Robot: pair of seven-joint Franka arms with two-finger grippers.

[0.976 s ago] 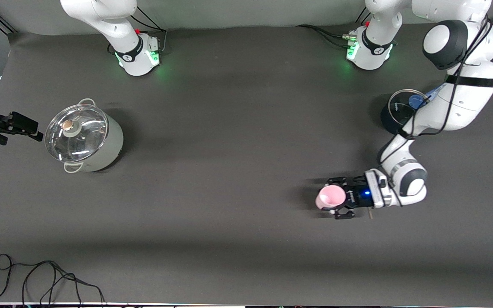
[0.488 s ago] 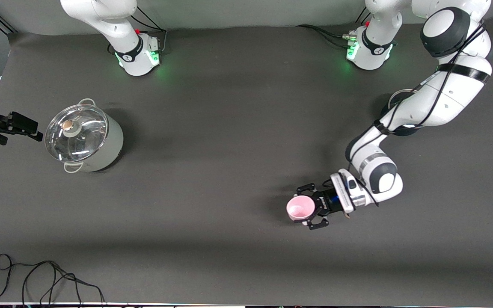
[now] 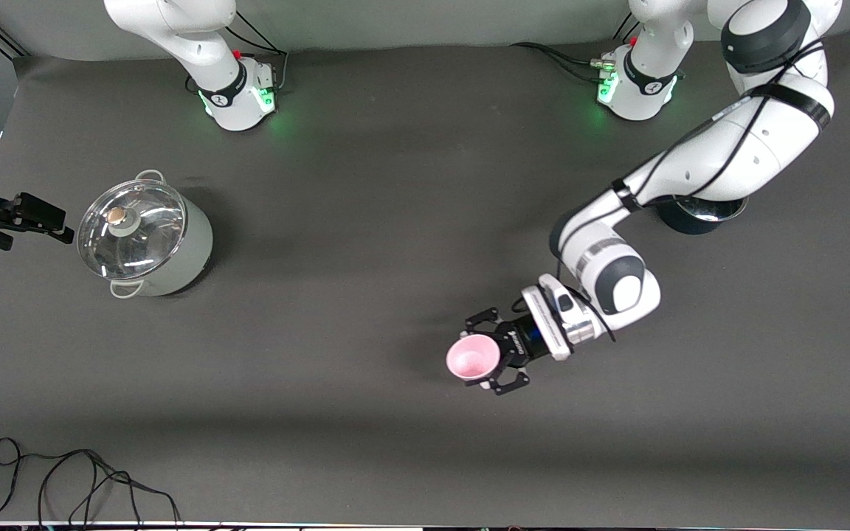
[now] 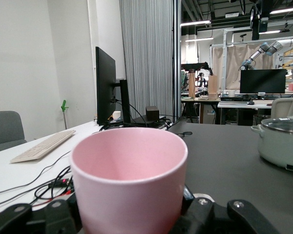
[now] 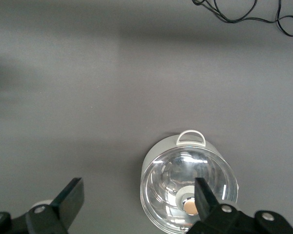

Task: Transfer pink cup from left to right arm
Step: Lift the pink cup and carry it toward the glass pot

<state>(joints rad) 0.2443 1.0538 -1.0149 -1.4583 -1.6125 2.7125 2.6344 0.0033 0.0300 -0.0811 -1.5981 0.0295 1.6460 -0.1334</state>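
Note:
The pink cup is upright and above the table, its open mouth up, and my left gripper is shut on its sides. In the left wrist view the pink cup fills the foreground, with my left gripper and its black fingers pressed against it. The cup hangs over the bare mat a little toward the left arm's end from the middle. My right gripper waits, open and empty, at the right arm's end of the table beside the pale pot. In the right wrist view the right gripper hangs above that pot.
A pale green pot with a glass lid stands at the right arm's end; it also shows as the pot and the pot. A dark blue saucepan lies mostly under the left arm. A black cable lies near the front edge.
The left arm has carried the pink cup toward the right arm's end and slightly nearer the front camera. The forearm now covers most of the blue saucepan. The right gripper has not moved.

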